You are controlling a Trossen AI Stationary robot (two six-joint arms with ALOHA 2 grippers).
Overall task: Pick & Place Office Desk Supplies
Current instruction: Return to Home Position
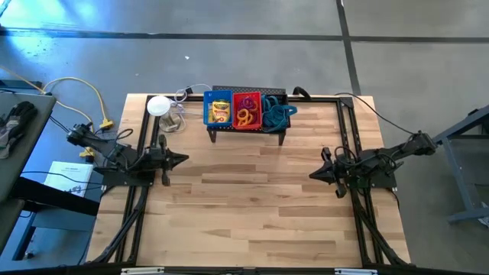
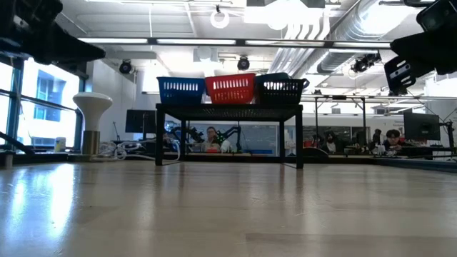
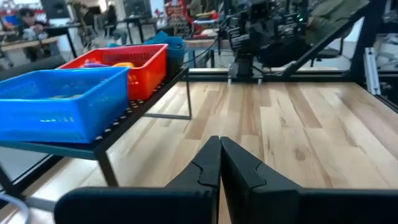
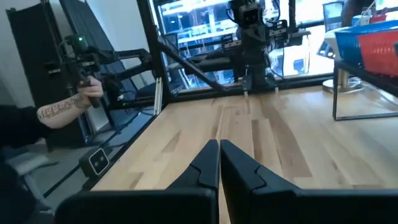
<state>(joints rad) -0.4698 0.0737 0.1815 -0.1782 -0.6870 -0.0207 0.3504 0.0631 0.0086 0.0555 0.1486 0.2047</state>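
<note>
**Near: arms**
- Left arm [image 1: 126,156]: is held raised at the left side of the surface [image 1: 252,218], pointing inward. Jaws pressed together, holding nothing, as its wrist view shows.
- Right arm [image 1: 374,162]: mirrors it at the right side. Jaws likewise closed and empty.

**Middle: surface**
- Bare wood between the two arms, with no loose item seen on it.

**Far: rack and bins**
- Black mesh rack [image 2: 228,109]: stands at the far edge and carries three bins side by side.
- Blue bin [image 2: 181,91]: holds the yellow boxes [image 1: 220,111].
- Red bin [image 2: 230,88]: the middle one, holds the orange and purple rings [image 1: 245,116].
- Black bin [image 2: 280,88]: holds the bluish cords [image 1: 279,113].
- White round-topped stand [image 1: 158,105]: just beside the rack, with a tangle of pale cable at its foot. This is probably not a task item, though the overhead view is too small to be sure.

**Status**
- Sorting and shelving look complete, judging by the filled bins on the rack.
- The step in hand is the arms' return to rest, and it looks nearly finished.
- The next move calls only for settling both arms into their parked pose with jaws closed, well clear of the rack. No further grasp seems needed.
</note>
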